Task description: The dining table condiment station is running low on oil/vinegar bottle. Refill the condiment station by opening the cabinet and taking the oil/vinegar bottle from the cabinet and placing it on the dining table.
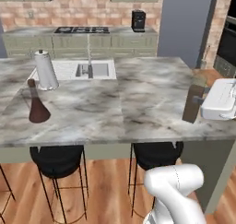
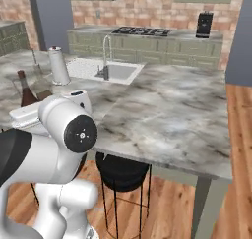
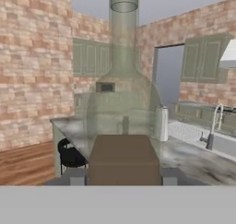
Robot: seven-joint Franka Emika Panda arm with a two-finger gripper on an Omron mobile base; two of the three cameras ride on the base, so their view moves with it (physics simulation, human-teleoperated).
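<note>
bottle placement is the step in hand, by my read. oil/vinegar bottle (image 3: pixel 123 126) sits clamped in the end effector (image 3: pixel 123 176), brown lower part between the two tips, clear upper part and long neck rising straight up in the hand view. in the left base view the bottle (image 1: pixel 193 101) hangs upright over the bench, well short of its right end, beside the white hand; can't tell whether its base touches the marble or is just above it

how i'd do it well:
- keep the bottle vertical, no wrist roll; it's slim and top-heavy with that neck, so it'll tip easily
- lower straight down until the base is flat on the marble, then part the fingers
- it's well away from the bench's right edge; no need to nudge inward before release
- brown cork flask (image 1: pixel 37 109) and paper towel roll (image 1: pixel 46 70) are well apart at the far left, sink (image 1: pixel 92 70) too, so no collision risk there
- retreat straight back off the bottle, not sideways, so a finger doesn't drag it over
</note>
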